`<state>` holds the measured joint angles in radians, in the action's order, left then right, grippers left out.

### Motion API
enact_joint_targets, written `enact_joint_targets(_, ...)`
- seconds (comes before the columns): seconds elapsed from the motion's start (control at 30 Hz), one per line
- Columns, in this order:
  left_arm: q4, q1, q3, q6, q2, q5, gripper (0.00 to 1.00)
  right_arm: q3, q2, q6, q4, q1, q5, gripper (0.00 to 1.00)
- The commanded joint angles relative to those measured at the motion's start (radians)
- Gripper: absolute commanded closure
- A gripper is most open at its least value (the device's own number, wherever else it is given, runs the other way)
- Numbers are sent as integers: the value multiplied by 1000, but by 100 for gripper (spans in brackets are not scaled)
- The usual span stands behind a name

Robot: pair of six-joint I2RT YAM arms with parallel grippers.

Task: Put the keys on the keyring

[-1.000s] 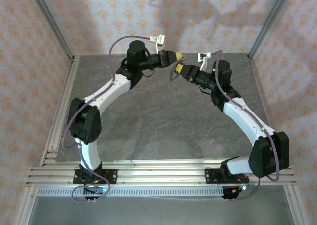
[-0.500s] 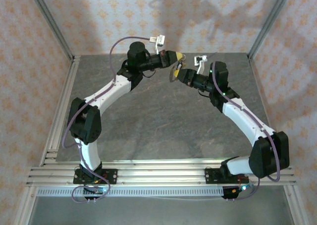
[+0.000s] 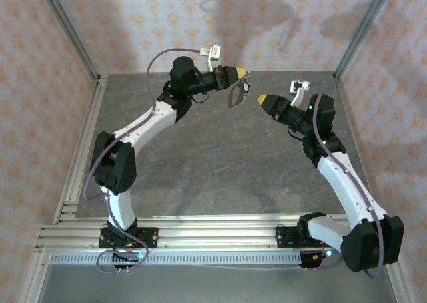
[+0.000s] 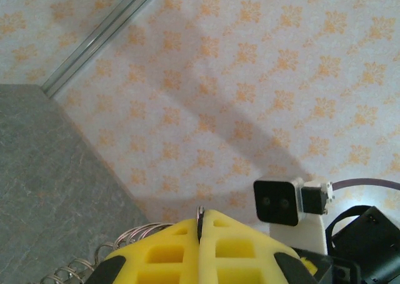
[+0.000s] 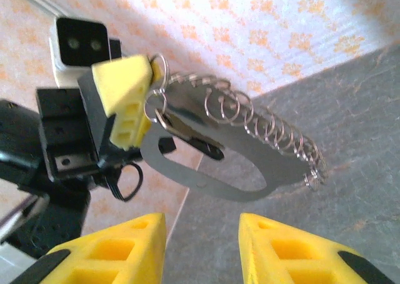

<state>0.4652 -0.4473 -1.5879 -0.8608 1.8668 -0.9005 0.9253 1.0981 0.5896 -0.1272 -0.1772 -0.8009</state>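
Currently the left gripper (image 3: 233,72) is raised over the far middle of the grey table (image 3: 220,169), pointing right. Its yellow fingertips are pressed together on the top of the keyring (image 3: 235,97); the left wrist view shows a thin metal edge pinched in the seam between the pads. The keyring hangs below those fingertips, clear of the table. It is a silvery oval loop with a row of small wire rings (image 5: 275,136) strung along its upper edge in the right wrist view. The key (image 5: 197,141), dark with a black head, lies slantwise against the loop just beside the left fingertips; cannot tell whether it is threaded on. The right gripper (image 3: 265,101) sits just right of the keyring, apart from it, pointing left toward it. Its yellow fingers (image 5: 125,249) stand parted, nothing between them.
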Motion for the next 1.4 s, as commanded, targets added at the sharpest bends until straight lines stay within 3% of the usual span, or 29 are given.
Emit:
enact_joint_targets(0.0, 88, -2, 9, -15, -47, 5, 100, 58, 24, 73, -106, 3, 63, 66)
enact_joint_targets(0.33, 101, -3, 17, -28, -47, 4, 100, 133, 207, 317, -436, 1, 43, 68)
enact_joint_targets(0.53, 109, -7, 15, -32, -46, 3, 100, 152, 278, 385, -530, -30, 44, 69)
enact_joint_targets(0.9, 105, -11, 10, -30, -47, 5, 100, 181, 319, 374, -527, -82, 46, 75)
enact_joint_targets(1.2, 100, -14, 5, -27, -47, 8, 100, 183, 322, 359, -499, -85, 32, 90)
enact_joint_targets(1.27, 98, -14, 1, -26, -47, 8, 100, 182, 321, 351, -492, -87, 21, 100)
enact_joint_targets(1.37, 89, -14, 0, -20, -52, 8, 100, 193, 311, 304, -442, -85, 11, 100)
